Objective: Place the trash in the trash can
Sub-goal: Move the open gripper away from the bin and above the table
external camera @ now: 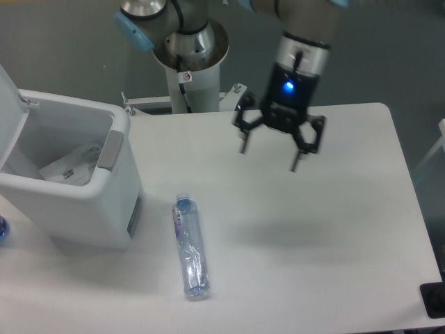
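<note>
Trash remains: 1 bottle (190, 249) lies on the table (334, 223), bag (69, 163) seemingly binned in the trash can (83, 202), so the gripper (270, 157) hangs spread and empty.

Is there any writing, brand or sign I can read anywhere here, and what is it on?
No text is readable.
Small round red-and-white sticker on the white robot pedestal: too small to read.
Blue label on the slim clear plastic bottle: blurred.
Dark marks on the translucent white bag in the boxy white bin: illegible.

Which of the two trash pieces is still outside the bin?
The clear bottle, lying on the table; the white bag already sits inside the trash can.
</note>
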Controlling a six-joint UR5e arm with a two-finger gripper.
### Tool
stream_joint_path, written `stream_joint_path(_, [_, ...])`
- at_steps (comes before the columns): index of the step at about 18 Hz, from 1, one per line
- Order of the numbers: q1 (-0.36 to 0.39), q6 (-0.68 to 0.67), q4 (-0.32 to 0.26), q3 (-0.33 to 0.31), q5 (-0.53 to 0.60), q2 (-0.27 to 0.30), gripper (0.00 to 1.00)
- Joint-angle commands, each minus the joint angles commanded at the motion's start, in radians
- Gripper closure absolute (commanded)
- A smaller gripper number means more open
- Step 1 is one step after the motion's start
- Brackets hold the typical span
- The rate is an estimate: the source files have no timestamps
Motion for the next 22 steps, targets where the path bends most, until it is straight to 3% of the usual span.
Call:
stream_joint_path(3, [-0.006, 0.002, 0.008, 0.003, 0.166, -0.055, 0.0])
stream_joint_path(10, [-0.02, -0.056, -0.003, 0.015, 0.22, -0.129, 0.0])
stream_joint_path(14, [-0.095, -0.202, -0.112, 0.028, 0.214, -0.152, 0.0])
stream_joint_path(18, [-0.176, -0.358, -0.238, 0.11, 0.214, -0.187, 0.0])
stream_joint_path(22, [-0.245, -0.609, -0.252, 0.202, 0.203, -0.25, 0.0])
